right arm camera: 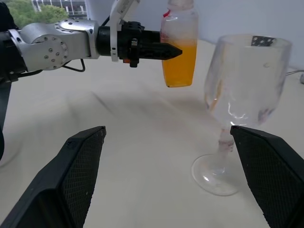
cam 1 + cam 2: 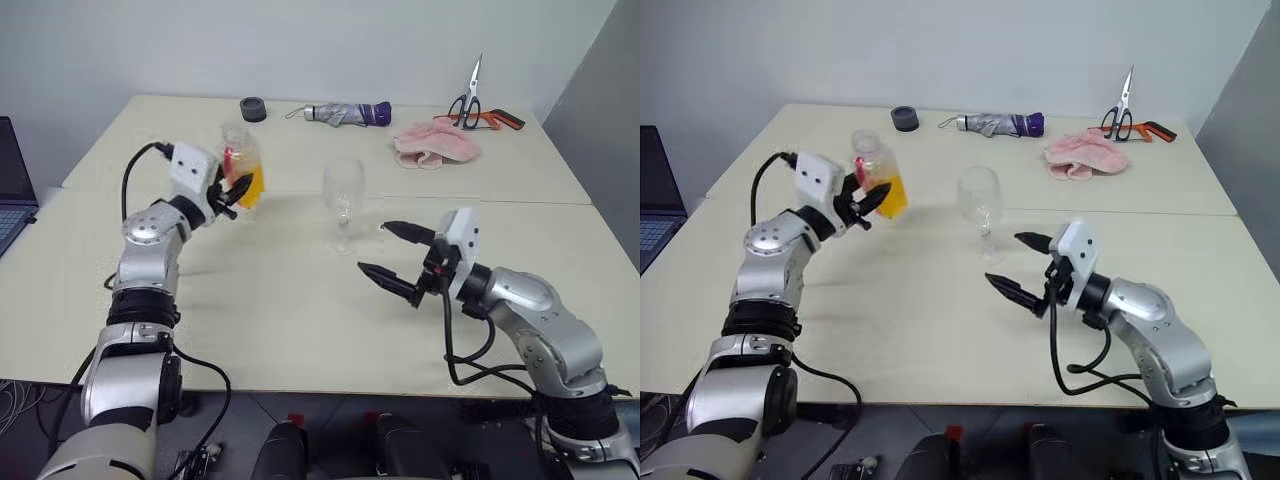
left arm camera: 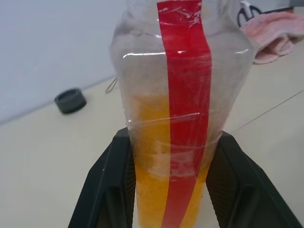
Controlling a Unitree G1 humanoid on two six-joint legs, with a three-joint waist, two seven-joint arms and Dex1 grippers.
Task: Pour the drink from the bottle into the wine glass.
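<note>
My right gripper hovers near the table's front edge, black ridged fingers spread wide. Mid-table stands the clear, round-bowled glass. My left gripper is clamped on the squarish plastic bottle, off the table; orange drink fills its lower half.

A clear plastic bottle is marked with a red vertical stripe, and its lower half is filled with bright orange-yellow drink. The wine glass is colourless and transparent. Black fingers are seen on the left gripper and on the right gripper, with white housings and silver-grey arms behind them. The table is pale cream. At its far side are found a dark grey round cap, a grey and purple folded umbrella, a pink cloth, and scissors with black handles.
</note>
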